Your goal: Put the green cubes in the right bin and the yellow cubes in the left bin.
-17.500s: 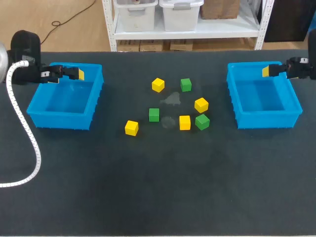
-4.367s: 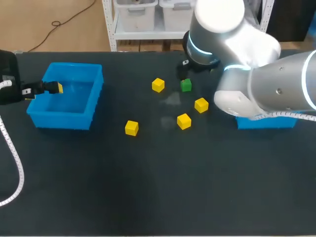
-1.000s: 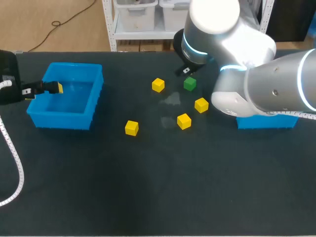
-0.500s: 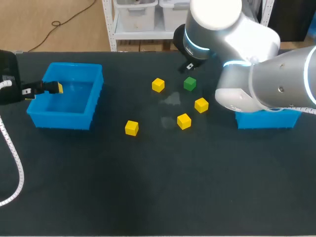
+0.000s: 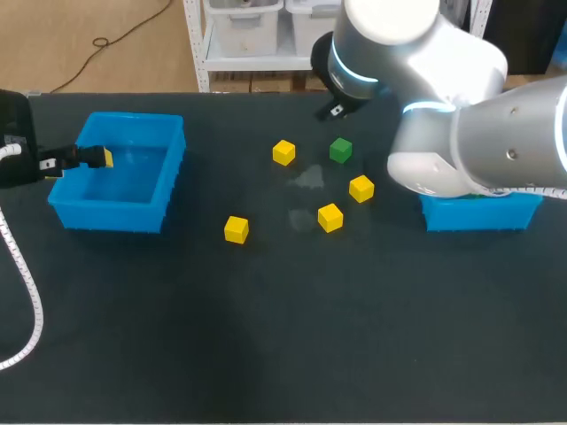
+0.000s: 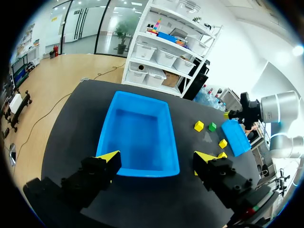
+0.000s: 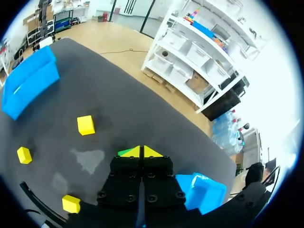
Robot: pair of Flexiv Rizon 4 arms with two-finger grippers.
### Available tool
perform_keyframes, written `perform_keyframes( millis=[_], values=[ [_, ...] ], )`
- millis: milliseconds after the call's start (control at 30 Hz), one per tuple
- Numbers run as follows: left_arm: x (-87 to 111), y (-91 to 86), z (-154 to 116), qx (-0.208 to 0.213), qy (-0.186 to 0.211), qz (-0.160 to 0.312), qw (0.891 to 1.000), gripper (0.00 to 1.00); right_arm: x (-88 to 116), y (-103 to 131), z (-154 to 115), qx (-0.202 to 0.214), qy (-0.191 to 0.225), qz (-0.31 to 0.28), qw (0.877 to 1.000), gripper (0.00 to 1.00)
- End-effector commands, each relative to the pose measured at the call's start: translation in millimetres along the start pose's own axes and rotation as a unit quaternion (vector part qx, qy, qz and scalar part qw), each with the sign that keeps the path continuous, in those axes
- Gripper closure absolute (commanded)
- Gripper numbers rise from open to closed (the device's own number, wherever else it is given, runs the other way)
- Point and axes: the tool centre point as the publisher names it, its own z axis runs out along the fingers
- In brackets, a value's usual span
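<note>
Tabletop (image 5: 266, 336): R arm (image 5: 461, 133) looms by green cube (image 5: 340, 150), fingers (image 7: 153, 153) pressed together.

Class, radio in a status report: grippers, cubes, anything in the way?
Left gripper open over left bin. Right gripper shut, empty, near green cube. Four yellow cubes loose. Nothing blocking.
</note>
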Motion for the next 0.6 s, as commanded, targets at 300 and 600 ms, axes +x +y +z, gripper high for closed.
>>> perform_keyframes(
  millis=[300,600],
  values=[
    [-0.7,-2.6,1.0,-0.006,0.001,-0.001,1.000,0.00,6.2,-1.0,8.0,-0.020,0.017,0.009,1.000,1.00],
    [-0.7,-2.6,1.0,-0.006,0.001,-0.001,1.000,0.00,5.7,-0.3,9.0,0.012,0.015,0.003,1.000,0.00]
  ],
)
